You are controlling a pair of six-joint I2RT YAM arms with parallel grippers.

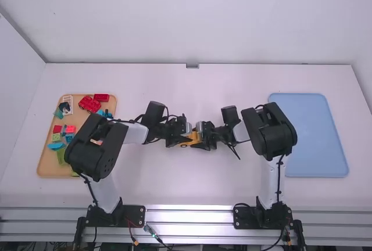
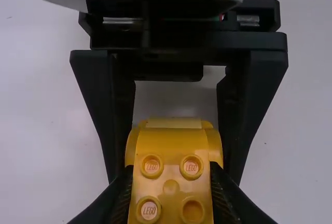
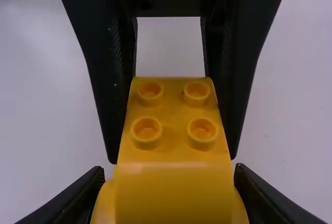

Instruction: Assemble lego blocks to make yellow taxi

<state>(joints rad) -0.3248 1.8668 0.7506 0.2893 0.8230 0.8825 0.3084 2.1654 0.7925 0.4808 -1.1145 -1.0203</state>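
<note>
Near the table's middle in the high view, the left gripper [image 1: 182, 139] and the right gripper [image 1: 203, 139] face each other with a yellow car body [image 1: 192, 139] between them. In the left wrist view the left gripper [image 2: 171, 195] is shut on the studded end of the yellow body [image 2: 171, 154]; the right gripper's black fingers [image 2: 253, 105] flank its far end. In the right wrist view the right gripper [image 3: 174, 195] is shut on the smooth rounded end, while studs top the yellow body [image 3: 174, 149] between the left gripper's fingers. Its underside is hidden.
An orange-brown tray [image 1: 49, 168] at the left holds several bricks in red, blue and green, such as a red brick [image 1: 101, 97]; the left arm partly covers it. A blue tray [image 1: 317, 140] lies at the right, beside the right arm.
</note>
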